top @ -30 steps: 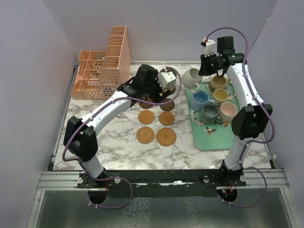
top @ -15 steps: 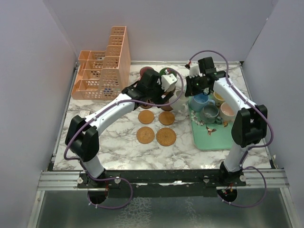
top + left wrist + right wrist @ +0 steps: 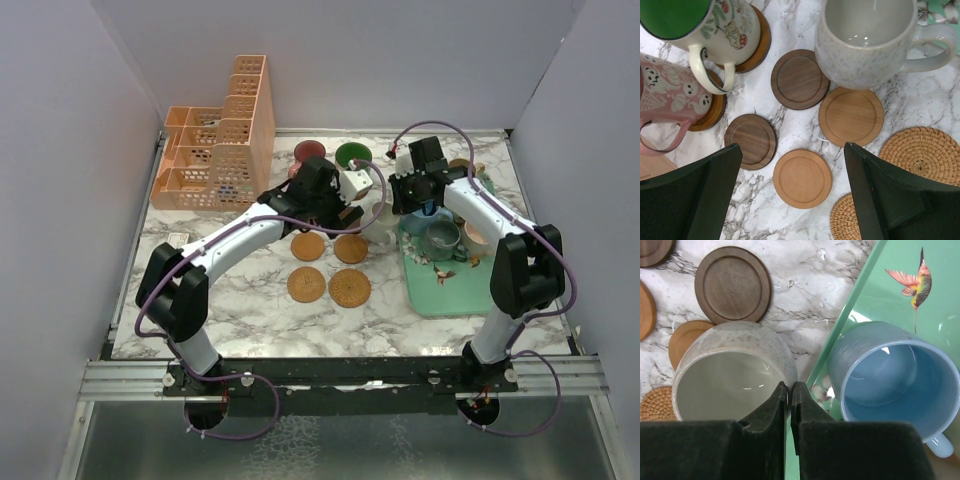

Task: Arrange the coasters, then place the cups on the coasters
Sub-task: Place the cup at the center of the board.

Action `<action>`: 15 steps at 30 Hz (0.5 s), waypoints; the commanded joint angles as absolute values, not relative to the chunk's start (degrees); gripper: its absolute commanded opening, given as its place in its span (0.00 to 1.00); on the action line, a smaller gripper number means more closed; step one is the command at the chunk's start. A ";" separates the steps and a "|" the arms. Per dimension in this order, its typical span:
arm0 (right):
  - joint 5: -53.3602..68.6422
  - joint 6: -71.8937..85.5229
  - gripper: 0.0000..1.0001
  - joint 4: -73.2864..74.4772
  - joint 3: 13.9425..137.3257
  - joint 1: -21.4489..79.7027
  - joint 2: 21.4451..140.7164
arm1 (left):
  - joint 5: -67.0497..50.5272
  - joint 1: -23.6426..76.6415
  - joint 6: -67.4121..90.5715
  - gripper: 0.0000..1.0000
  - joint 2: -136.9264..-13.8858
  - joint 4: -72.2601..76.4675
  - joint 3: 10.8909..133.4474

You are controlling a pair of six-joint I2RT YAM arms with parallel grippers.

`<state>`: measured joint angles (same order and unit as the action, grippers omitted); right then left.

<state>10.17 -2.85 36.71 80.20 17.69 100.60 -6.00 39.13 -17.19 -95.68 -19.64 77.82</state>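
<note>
My right gripper (image 3: 789, 387) is shut on the rim of a cream cup (image 3: 730, 375), one finger inside and one outside. It holds the cup low beside the tray's left edge, just right of the coasters; whether the cup touches down I cannot tell. My left gripper (image 3: 792, 150) hangs open above the coasters, with nothing between its fingers. Two dark coasters (image 3: 799, 78) (image 3: 751, 141) lie bare. At the back a green cup (image 3: 700, 20) and a red cup (image 3: 309, 152) each stand on a coaster. Two woven coasters (image 3: 349, 289) (image 3: 306, 284) lie nearest.
The mint-green tray (image 3: 875, 295) on the right holds a blue cup (image 3: 895, 380), a grey cup (image 3: 440, 238) and a pink cup (image 3: 480, 235); my right arm hides more of it. A peach lattice organiser (image 3: 215, 150) stands at the back left.
My right arm has carried the cream cup from above the back of the tray leftward and down to the coasters. The left gripper has come down a little, still open.
</note>
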 commanded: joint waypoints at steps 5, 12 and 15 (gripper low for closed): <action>6.23 -2.92 0.01 30.96 77.75 18.53 96.43 | -11.86 40.44 -18.16 0.87 -95.51 -17.61 76.80; 5.32 -2.75 0.01 29.82 76.13 19.15 96.92 | -14.84 42.86 -15.26 0.87 -98.95 -15.69 77.34; 4.84 -2.85 0.01 29.58 75.57 19.38 97.32 | -15.51 44.13 -13.31 0.86 -100.51 -14.54 77.34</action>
<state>5.74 -3.25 34.24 75.55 18.70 99.72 -12.19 42.35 -16.32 -97.69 -16.97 76.71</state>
